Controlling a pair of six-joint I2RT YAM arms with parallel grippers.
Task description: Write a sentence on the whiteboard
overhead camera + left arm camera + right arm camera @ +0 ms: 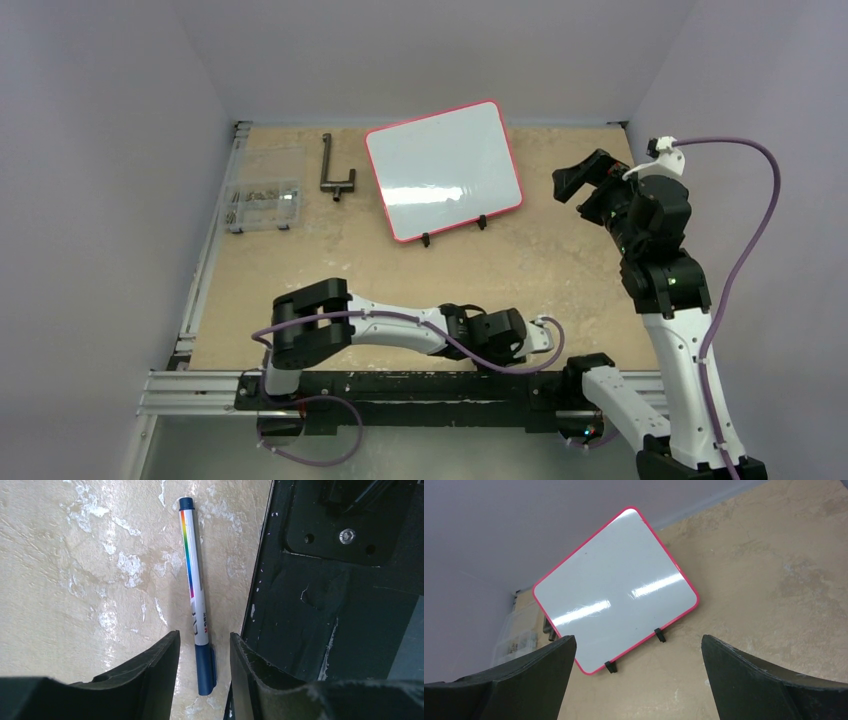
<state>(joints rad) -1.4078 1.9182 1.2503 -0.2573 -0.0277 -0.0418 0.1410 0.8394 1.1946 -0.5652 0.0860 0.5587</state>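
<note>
L hand (204, 636) is low at the near edge of the desk (75, 580), fingers part open either side of a blue-capped marker (194, 580) lying flat. There are gaps on both sides, so no grip on it. R hand (638, 640) is up at the right, spread wide w/ nothing in it, facing the whiteboard (443, 170). The board stands tilted on its black feet at far-mid desk, just right of a black tool (335, 170).
</note>
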